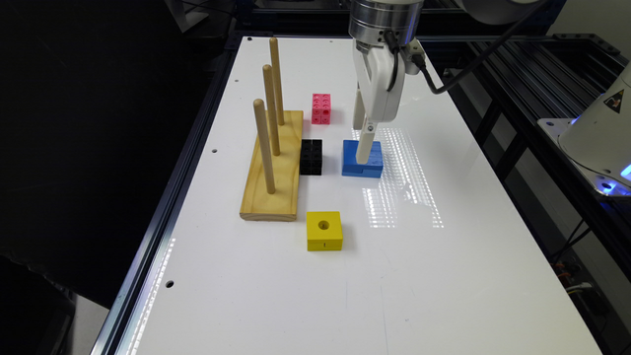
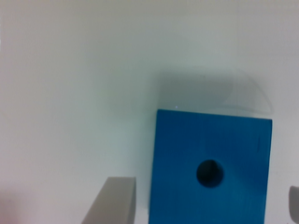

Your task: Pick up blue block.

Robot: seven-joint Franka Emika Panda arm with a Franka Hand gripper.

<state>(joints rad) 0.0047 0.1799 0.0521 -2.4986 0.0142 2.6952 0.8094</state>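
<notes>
A glossy white table (image 1: 296, 296) with a dark metal frame takes up most of the exterior view, with black shadow off the exterior view's left and rails and a white machine base at the exterior view's right. On the table stands a wooden base (image 1: 273, 172) carrying three upright wooden pegs (image 1: 270, 111). Just beside the base, toward the exterior view's right, sits a black studded block (image 1: 311, 157); farther back is a pink studded block (image 1: 321, 109). A yellow block (image 1: 324, 230) with a round hole in its top lies nearer the camera, apart from the rest. The blue block (image 1: 363, 159) rests flat on the table just right of the black one, not touching it. The gripper (image 1: 364, 148) hangs from the arm straight above the blue block, its white finger reaching down in front of the block's top.

In the wrist view the white tabletop spreads behind the blue block (image 2: 210, 163), seen from above with its round dark hole. The gripper (image 2: 205, 205) straddles it: one grey finger (image 2: 114, 203) stands just beside one side of the block with a thin gap, the other finger (image 2: 294, 203) just past the opposite side. The fingers are spread apart, not pressing the block.
</notes>
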